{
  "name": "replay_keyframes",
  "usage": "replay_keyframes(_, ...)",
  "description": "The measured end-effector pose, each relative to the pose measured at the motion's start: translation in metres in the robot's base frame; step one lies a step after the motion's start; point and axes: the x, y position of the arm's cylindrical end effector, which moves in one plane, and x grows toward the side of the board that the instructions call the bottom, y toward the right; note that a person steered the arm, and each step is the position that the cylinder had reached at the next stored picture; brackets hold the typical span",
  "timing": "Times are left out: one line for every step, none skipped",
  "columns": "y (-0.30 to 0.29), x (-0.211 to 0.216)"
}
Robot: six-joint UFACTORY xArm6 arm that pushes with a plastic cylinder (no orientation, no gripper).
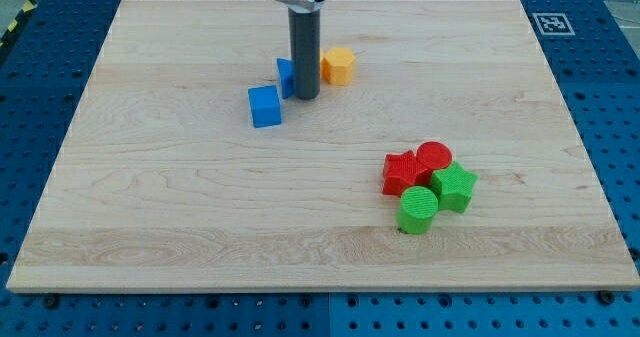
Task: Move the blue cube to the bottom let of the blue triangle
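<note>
The blue cube point(265, 106) lies on the wooden board point(200, 217), left of centre toward the view's top. The blue triangle point(285, 77) is just up and right of it, mostly hidden behind my rod. My tip point(306, 97) rests on the board right beside the blue triangle, to the right of the blue cube and a short gap from it. A yellow block point(338, 65) sits just right of the rod.
A cluster lies at the view's lower right: a red star-like block point(402, 171), a red cylinder point(434, 157), a green star-like block point(455, 186) and a green cylinder point(418, 209). A fiducial tag point(549, 23) sits off the board's top right corner.
</note>
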Motion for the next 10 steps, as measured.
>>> replay_keyframes(-0.004,0.000)
replay_keyframes(-0.007,0.000)
replay_keyframes(0.030,0.019)
replay_keyframes(0.036,0.059)
replay_keyframes(0.028,0.091)
replay_keyframes(-0.018,0.095)
replay_keyframes(-0.057,0.076)
replay_keyframes(-0.059,0.050)
replay_keyframes(-0.051,0.032)
replay_keyframes(-0.051,0.030)
